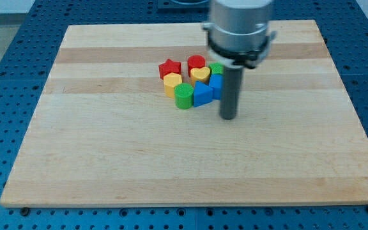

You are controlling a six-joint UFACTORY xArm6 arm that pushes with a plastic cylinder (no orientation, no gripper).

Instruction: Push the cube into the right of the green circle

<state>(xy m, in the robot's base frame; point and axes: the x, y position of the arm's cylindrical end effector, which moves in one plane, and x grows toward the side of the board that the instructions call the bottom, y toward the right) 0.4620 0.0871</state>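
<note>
A tight cluster of blocks sits on the wooden board [107, 147] near its upper middle. The blue cube [216, 85] is at the cluster's right edge, partly hidden by my rod. The green circle [183, 96] is at the cluster's bottom left, with a blue triangle [202, 94] between it and the cube. My tip [227, 117] rests on the board just right of and below the cube, close to the triangle's right corner.
Also in the cluster are a red star [169, 68], a yellow block [172, 82], a red block [196, 62], a yellow heart [200, 74] and a green block [216, 68] behind the rod. Blue pegboard surrounds the board.
</note>
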